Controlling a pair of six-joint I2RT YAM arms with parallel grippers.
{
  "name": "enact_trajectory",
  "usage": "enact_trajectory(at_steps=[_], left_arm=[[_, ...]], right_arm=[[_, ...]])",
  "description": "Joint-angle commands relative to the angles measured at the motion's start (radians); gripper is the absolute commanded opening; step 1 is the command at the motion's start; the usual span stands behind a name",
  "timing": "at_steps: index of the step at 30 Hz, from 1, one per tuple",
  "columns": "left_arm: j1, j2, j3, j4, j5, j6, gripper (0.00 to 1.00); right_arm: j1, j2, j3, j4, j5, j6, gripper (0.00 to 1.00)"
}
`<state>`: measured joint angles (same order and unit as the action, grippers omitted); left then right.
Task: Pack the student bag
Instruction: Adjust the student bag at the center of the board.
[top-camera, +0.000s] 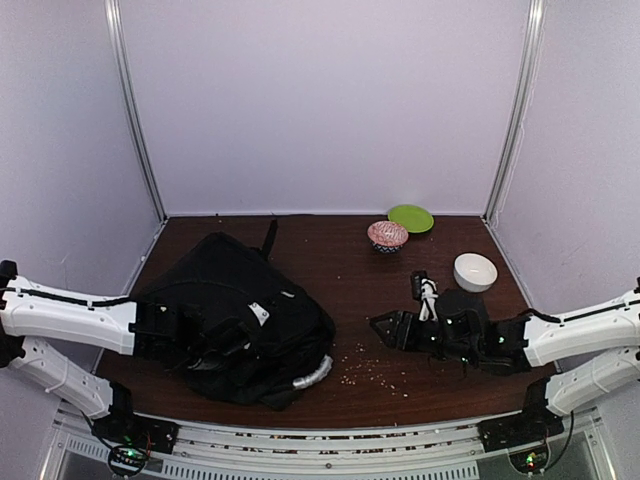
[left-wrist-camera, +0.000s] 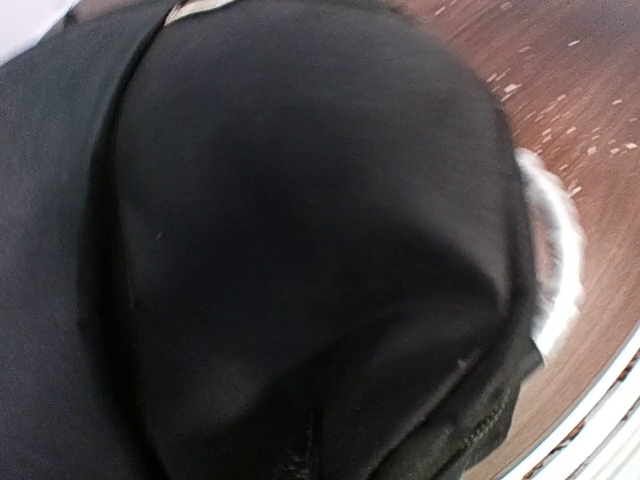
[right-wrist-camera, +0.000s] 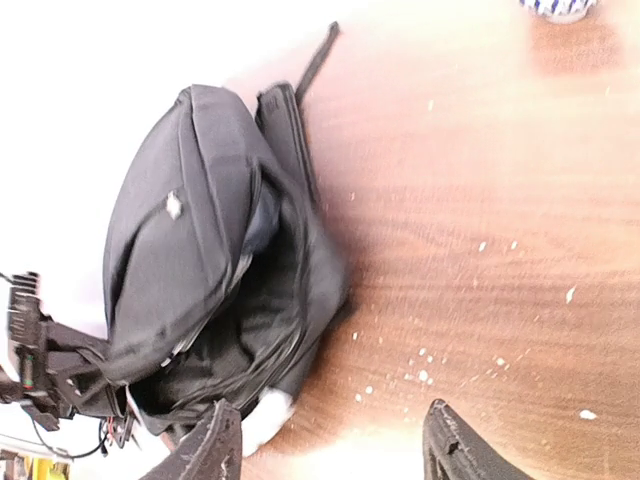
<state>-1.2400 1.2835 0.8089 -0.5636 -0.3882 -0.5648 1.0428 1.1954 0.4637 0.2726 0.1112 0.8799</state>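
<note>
The student bag (top-camera: 240, 310) is a large black backpack lying on the left half of the table, its silvery-grey handle (top-camera: 312, 375) at the near right end. It fills the left wrist view (left-wrist-camera: 300, 240), where the handle (left-wrist-camera: 555, 250) shows at the right. My left gripper (top-camera: 205, 335) is pressed against the bag's left side; its fingers are hidden in the black fabric. My right gripper (top-camera: 385, 328) is open and empty, low over the table to the right of the bag. In the right wrist view the gripper (right-wrist-camera: 330, 455) faces the bag (right-wrist-camera: 210, 260), whose zip gapes open.
A white bowl (top-camera: 475, 271), a pink bowl (top-camera: 387, 236) and a green plate (top-camera: 411, 218) stand at the back right. Pale crumbs (top-camera: 375, 370) are scattered on the wood near the handle.
</note>
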Motion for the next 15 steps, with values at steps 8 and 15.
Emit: enact_trajectory(at_steps=[8, 15], left_arm=[[0.007, -0.092, -0.068, -0.278, -0.107, -0.319, 0.0], [0.008, -0.002, 0.124, -0.034, -0.104, -0.03, 0.0]], right_arm=[[-0.003, -0.072, -0.105, 0.037, 0.076, -0.055, 0.6], [-0.003, -0.117, -0.13, 0.063, 0.049, -0.034, 0.61]])
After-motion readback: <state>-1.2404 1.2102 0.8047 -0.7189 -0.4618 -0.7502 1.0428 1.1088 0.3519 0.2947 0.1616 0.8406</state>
